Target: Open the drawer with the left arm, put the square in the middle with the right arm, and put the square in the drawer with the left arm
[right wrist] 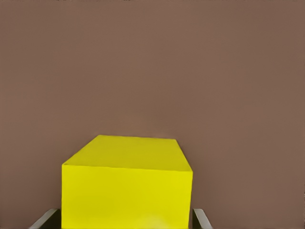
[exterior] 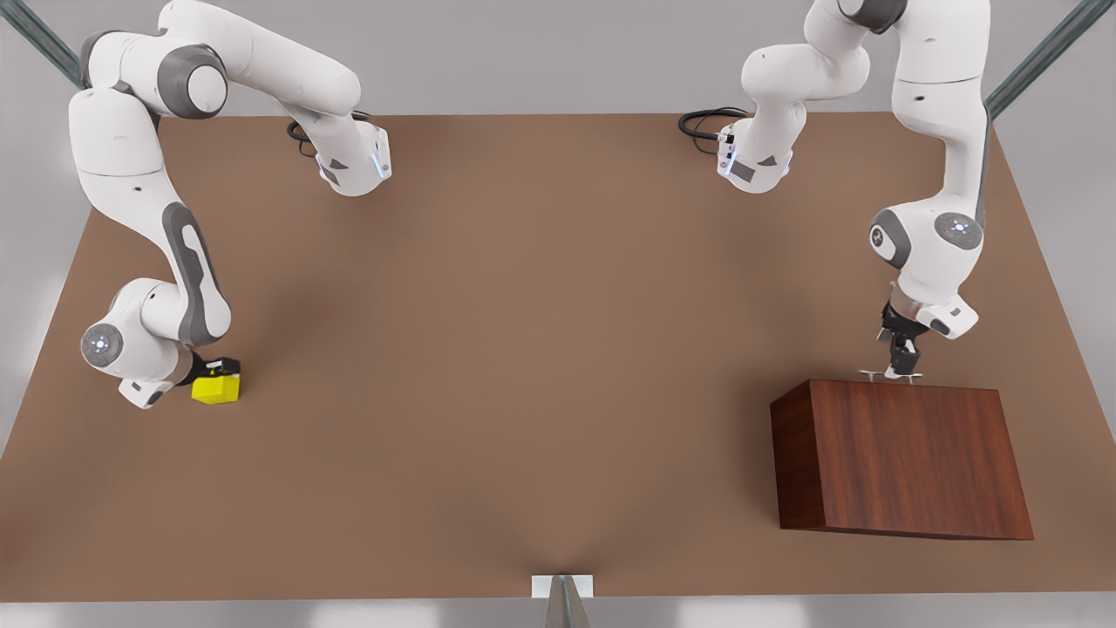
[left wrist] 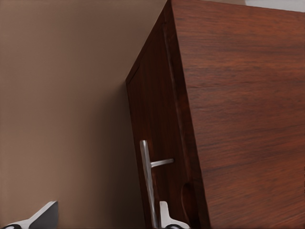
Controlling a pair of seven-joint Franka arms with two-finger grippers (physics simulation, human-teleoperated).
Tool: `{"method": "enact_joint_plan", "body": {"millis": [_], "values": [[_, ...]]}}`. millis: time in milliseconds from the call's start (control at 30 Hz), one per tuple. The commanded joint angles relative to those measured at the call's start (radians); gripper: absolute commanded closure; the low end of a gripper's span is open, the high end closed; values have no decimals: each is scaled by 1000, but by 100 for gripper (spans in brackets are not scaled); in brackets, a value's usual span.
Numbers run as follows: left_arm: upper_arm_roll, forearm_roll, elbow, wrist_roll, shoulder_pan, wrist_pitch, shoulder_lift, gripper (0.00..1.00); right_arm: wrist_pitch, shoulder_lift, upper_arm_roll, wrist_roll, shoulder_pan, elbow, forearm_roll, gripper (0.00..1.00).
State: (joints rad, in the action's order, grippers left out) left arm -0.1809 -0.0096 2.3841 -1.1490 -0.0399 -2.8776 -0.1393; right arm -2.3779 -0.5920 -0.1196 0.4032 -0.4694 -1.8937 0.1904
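Two arms work at opposite ends of the bench. The left gripper, on the front view's right, stands at the silver handle of the drawer. Its fingers are spread, one on each side of the bar, and they do not hold it yet. The drawer looks fully closed in the cabinet, so no step of the task appears finished.

The right gripper, on the front view's left, has its fingers on both sides of the square, which rests on the bench far from the middle. Whether the fingers already press it, one cannot tell. Carrying it to the middle and putting it in the drawer are left. The drawer front is hidden in the front view, and both wrist views cut the fingers off.
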Motion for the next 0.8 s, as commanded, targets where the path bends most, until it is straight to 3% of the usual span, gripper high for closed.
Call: {"method": "enact_joint_plan", "body": {"millis": [0,300,333,367,400,433,567,767], "values": [[0,-4,1,0,-5,0,-2,0,-3,-2,0,-1,0,2,0,0],[-2,0,7,2,-18,52,20,0,-47,-3,-3,-38,3,2,-3,2],[-8,0,7,2,-20,64,27,0,-60,-14,-3,-40,3,2,-5,9],[-8,0,9,2,-20,81,35,0,-60,-14,-3,-40,3,2,-3,32],[-8,0,9,2,-20,83,35,0,-60,-16,-3,-40,5,2,-5,44],[-9,0,10,2,-20,90,37,0,-60,-16,-5,-49,5,2,-3,48],[-9,0,10,2,-20,95,35,0,-57,-16,-3,-55,17,7,-3,53],[-25,2,10,12,-21,164,56,0,48,90,-18,-248,146,7,-8,52]]}}
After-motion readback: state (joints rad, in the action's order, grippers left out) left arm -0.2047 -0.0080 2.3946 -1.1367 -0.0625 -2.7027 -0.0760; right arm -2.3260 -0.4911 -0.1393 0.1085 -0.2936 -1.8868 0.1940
